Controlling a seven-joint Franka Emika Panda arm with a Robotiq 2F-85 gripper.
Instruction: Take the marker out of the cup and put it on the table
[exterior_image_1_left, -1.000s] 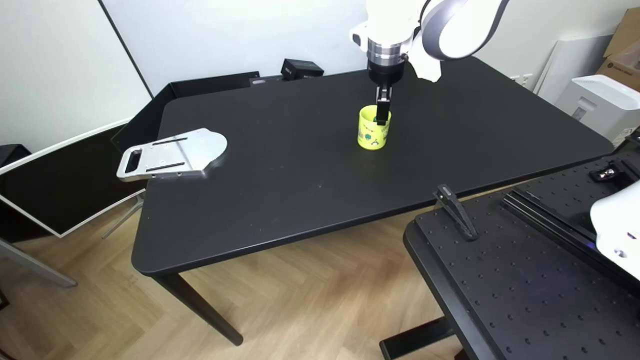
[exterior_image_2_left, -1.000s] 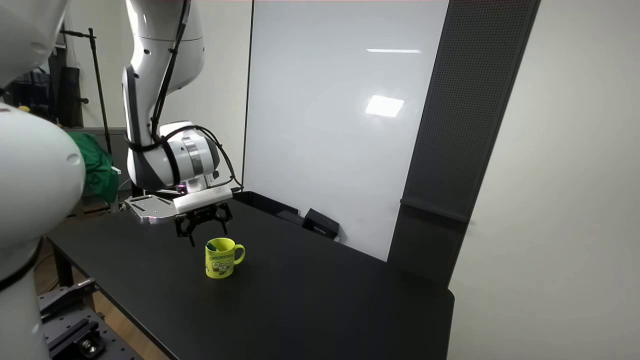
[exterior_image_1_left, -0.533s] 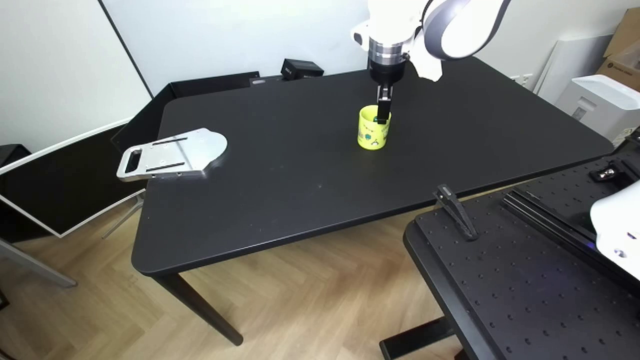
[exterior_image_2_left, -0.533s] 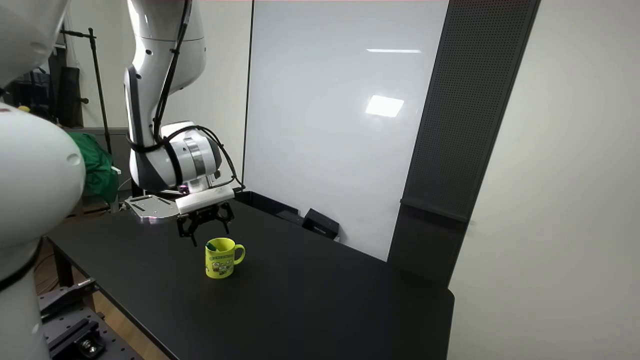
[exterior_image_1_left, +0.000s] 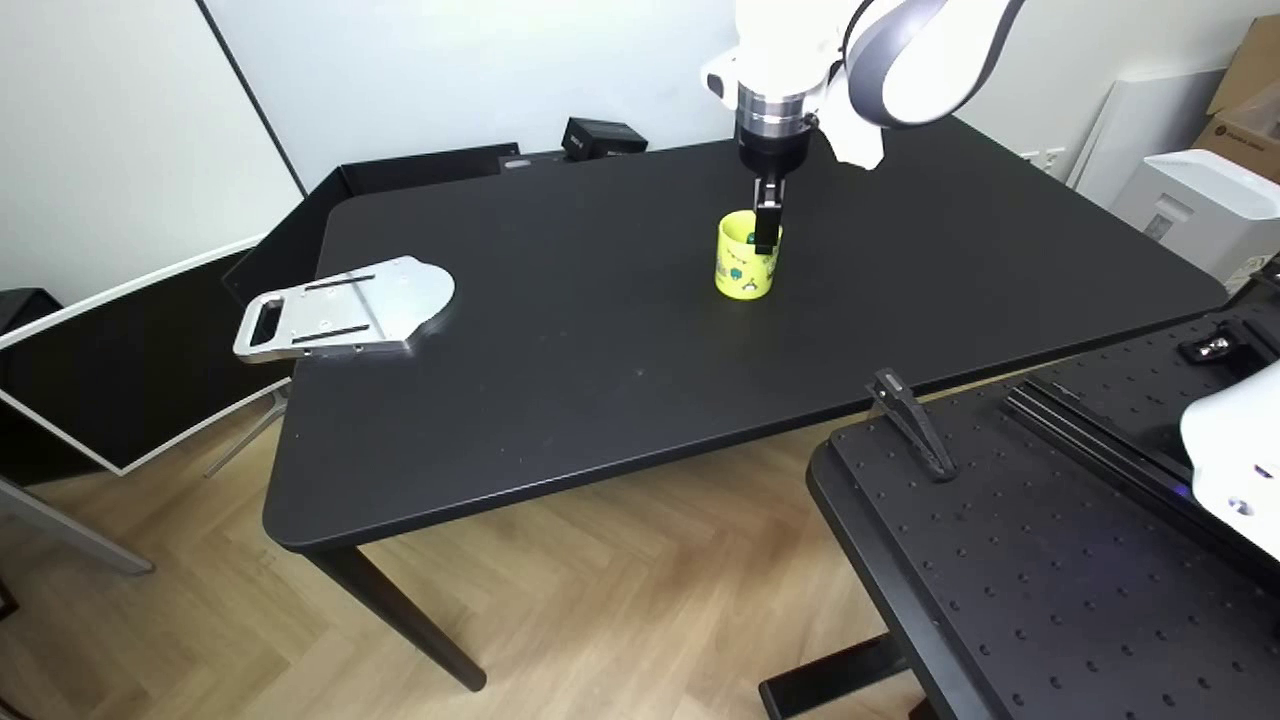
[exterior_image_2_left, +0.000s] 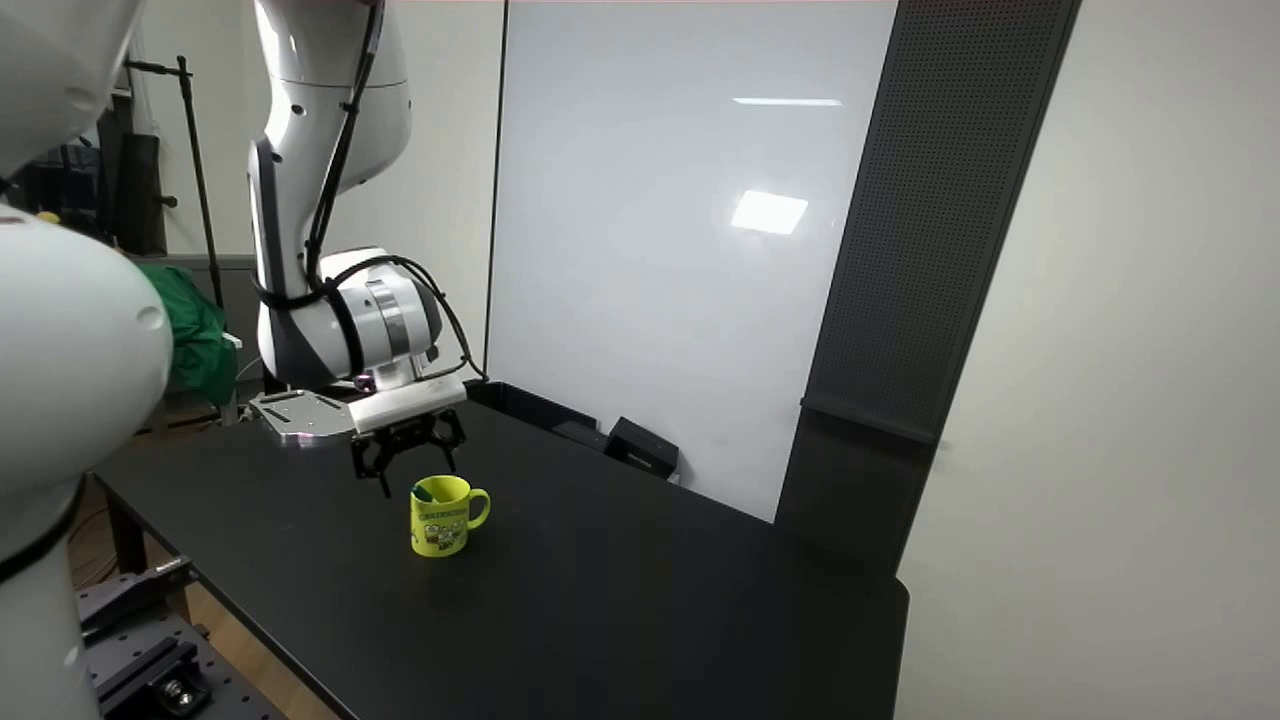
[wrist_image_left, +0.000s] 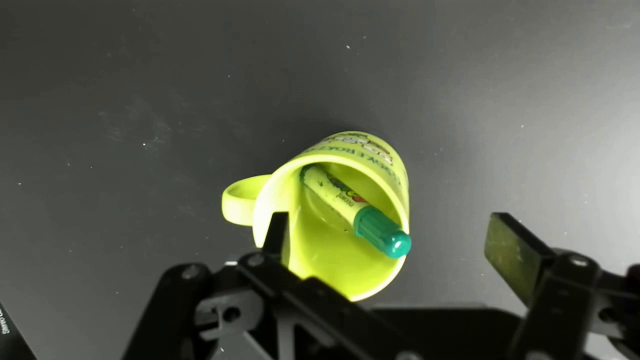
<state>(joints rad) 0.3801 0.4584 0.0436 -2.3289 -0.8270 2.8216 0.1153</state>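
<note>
Marker (wrist_image_left: 353, 206): tilted inside the cup (exterior_image_2_left: 438, 530), with green cap at the rim
Cup: upright on the table (exterior_image_1_left: 560, 360)
Gripper (wrist_image_left: 391, 237): near the cup, with fingers (wrist_image_left: 511, 255) spread apart
Metal plate (exterior_image_1_left: 345, 305): lying at the table's edge

Metal plate (exterior_image_1_left: 365, 305), black box (exterior_image_1_left: 603, 138), cardboard box (exterior_image_1_left: 1238, 148).

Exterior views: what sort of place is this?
Probably a robotics lab or lab-like office, though not certain. Signs: the white robot arm, the black perforated platform with rows of holes, and the glossy, whiteboard-like wall panel.
</note>
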